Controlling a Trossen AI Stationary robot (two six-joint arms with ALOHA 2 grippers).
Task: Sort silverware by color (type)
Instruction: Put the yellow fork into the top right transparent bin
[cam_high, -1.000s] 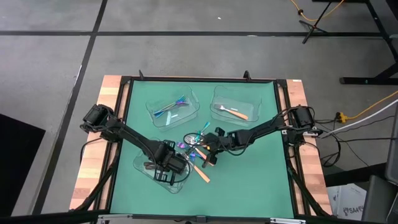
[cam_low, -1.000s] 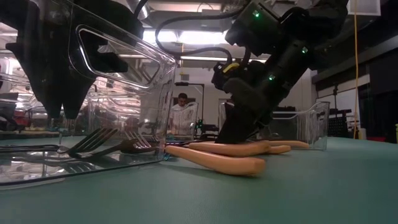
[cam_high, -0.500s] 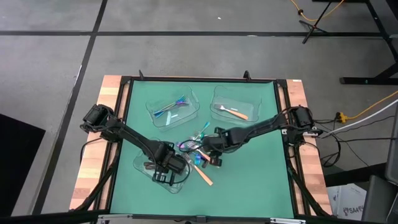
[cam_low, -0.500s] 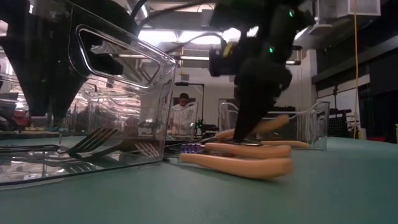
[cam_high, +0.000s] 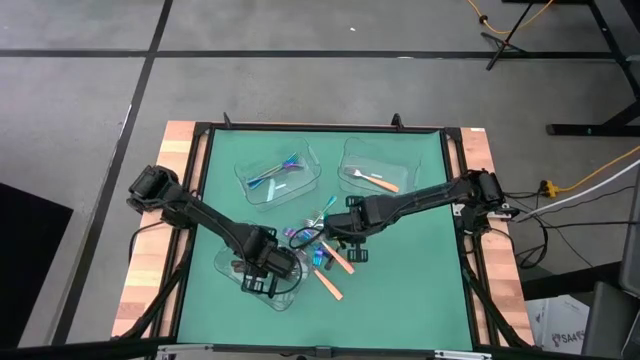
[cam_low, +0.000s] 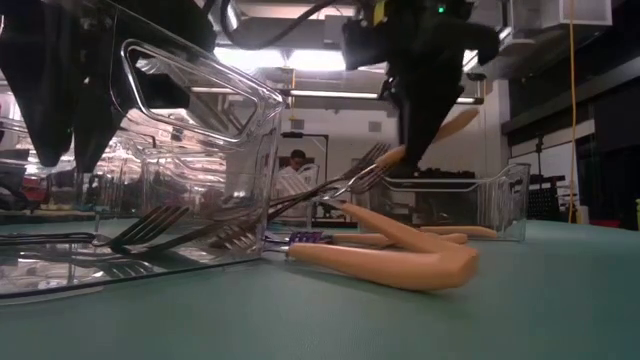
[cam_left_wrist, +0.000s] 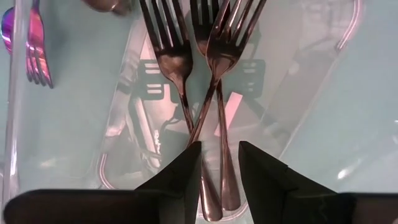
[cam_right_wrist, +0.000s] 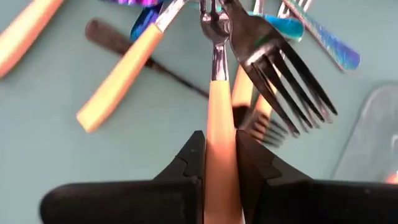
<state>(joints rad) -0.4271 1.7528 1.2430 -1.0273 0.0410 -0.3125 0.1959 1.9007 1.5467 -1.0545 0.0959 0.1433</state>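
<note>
My right gripper (cam_right_wrist: 214, 152) is clamped on the orange handle of a fork (cam_right_wrist: 214, 93), its fingers pressed against both sides of the handle, and in the low view that orange-handled fork (cam_low: 425, 140) hangs tilted above the green worktop (cam_high: 420, 290), silver tines pointing down toward the pile. A dark fork (cam_right_wrist: 280, 68) sits tangled against the held fork's tines in the right wrist view; I cannot tell whether it is lifted with it or merely leaning. From above, the right gripper (cam_high: 345, 232) is over the loose pile of silverware (cam_high: 322, 255) in the middle of the worktop, where orange handles, iridescent pieces and dark ones lie crossed over each other. Two more orange-handled pieces (cam_low: 385, 262) lie flat on the worktop in the low view. My left gripper (cam_left_wrist: 217, 162) hangs with its fingers parted and nothing between them, over the near clear tray (cam_high: 225, 265), looking down on three dark forks (cam_left_wrist: 205, 68) lying inside it with handles crossing. An iridescent fork (cam_left_wrist: 34, 43) lies just outside that tray's wall. The far left tray (cam_high: 250, 190) holds iridescent pieces (cam_high: 277, 172), and the far right tray (cam_high: 400, 165) holds an orange-handled fork (cam_high: 372, 181).
</note>
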